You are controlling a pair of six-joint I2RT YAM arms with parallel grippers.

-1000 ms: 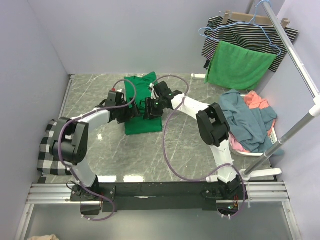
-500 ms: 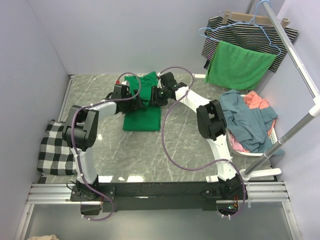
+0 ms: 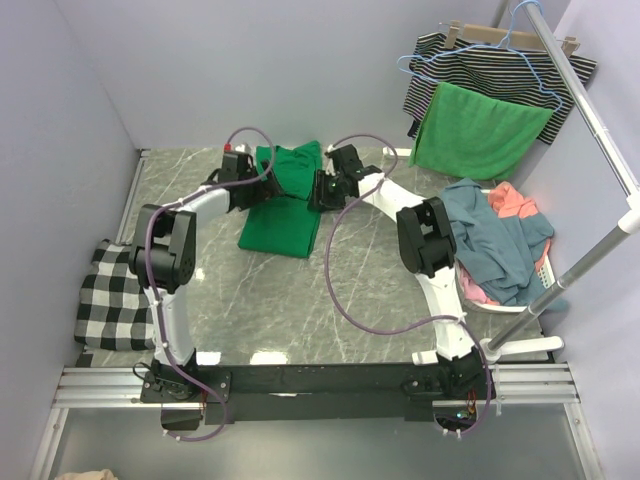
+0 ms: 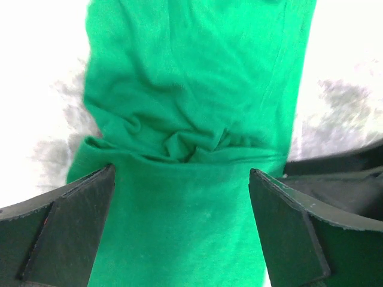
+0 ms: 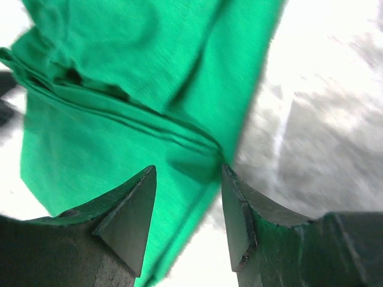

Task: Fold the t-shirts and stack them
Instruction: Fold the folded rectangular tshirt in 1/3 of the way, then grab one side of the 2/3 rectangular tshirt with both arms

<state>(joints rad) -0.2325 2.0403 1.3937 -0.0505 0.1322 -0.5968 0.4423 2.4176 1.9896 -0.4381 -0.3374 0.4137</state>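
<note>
- judging from how things lay, the job was at an early stage: one shirt was partway folded and nothing was stacked.
- the green t-shirt (image 3: pixel 283 205) lay on the desk (image 3: pixel 380 290) toward 12 o'clock, narrowed to a long strip. its near half was flat and its far half rumpled, with a bunched crease across the middle.
- the left jaws stood wide apart over that crease, on the shirt's 9 o'clock side, and held nothing.
- the right jaws stood partly apart at the shirt's 3 o'clock edge, with the folded edge lying under the gap. they did not look clamped on it.
- the dusty blue t-shirt (image 3: pixel 490 240) and the coral t-shirt (image 3: pixel 515 200) sat heaped and unfolded in a white basket (image 3: pixel 543 270) at 3 o'clock.
- what seemed left to do was to finish and square the green fold, then fold the two from the basket and stack all three.
- the striped garment (image 3: pixel 480 65) and bright green cloth (image 3: pixel 478 135) hung at 1 o'clock, and a checked cloth (image 3: pixel 110 300) lay at 8 o'clock. none of these belonged to the job.
</note>
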